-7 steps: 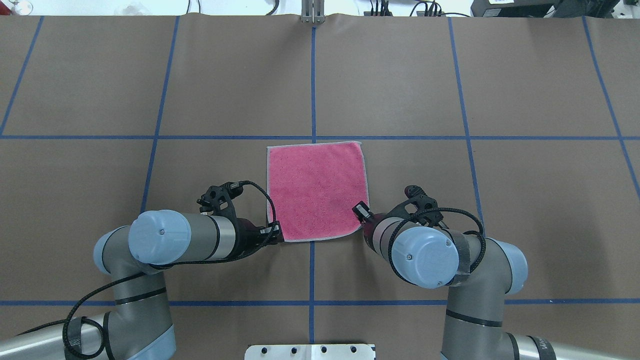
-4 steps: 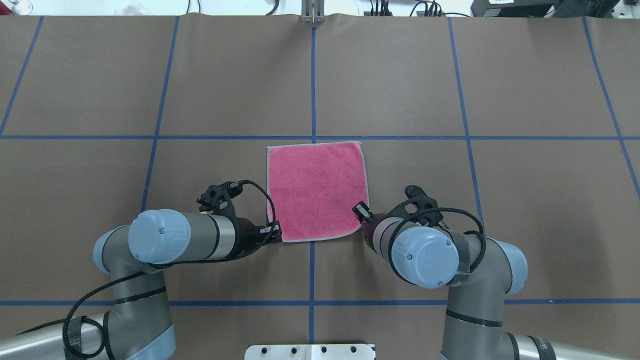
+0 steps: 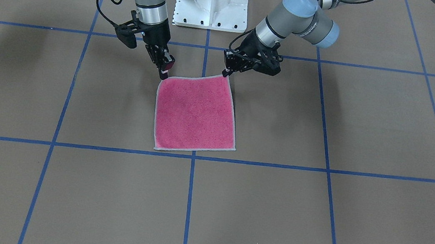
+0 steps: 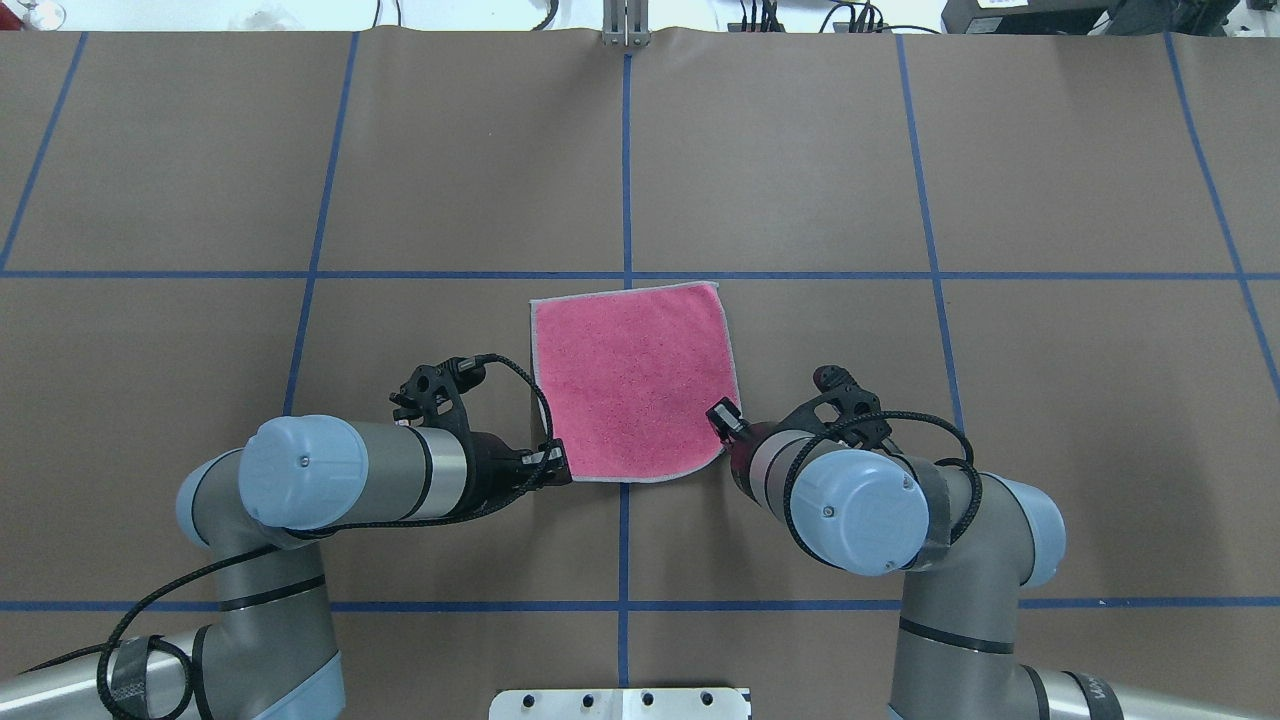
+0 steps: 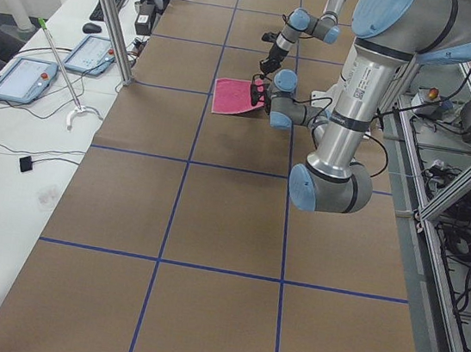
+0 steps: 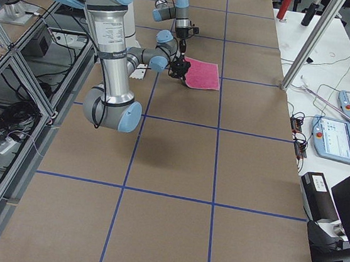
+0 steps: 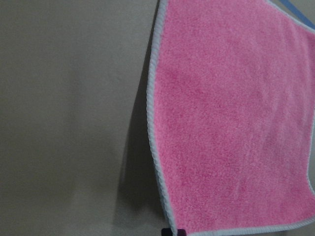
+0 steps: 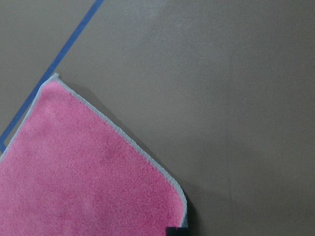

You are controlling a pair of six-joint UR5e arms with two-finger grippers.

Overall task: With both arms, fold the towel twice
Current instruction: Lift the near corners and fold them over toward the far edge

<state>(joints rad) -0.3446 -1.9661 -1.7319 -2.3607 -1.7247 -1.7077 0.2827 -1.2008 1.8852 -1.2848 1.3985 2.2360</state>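
The towel (image 4: 630, 380) lies pink face up at the middle of the bench (image 4: 300, 150), straddling the central blue tape line (image 4: 627, 150), and all of it stretches forward, away from the robot, from the two points where it is held. The left fingers (image 4: 555, 464) are closed on the near left corner and the right fingers (image 4: 722, 418) on the near right corner, so the near edge spans between them and each arm has its own side's corner. Both wrist views show a dark shadow under the hem beside the held corner, which suggests the near edge is raised slightly off the bench while the far edge rests flat just short of the cross line. The first fold therefore likely runs straight ahead: both corners carried together over the pink face to the far edge, kept level so that the crease falls parallel to the near edge.
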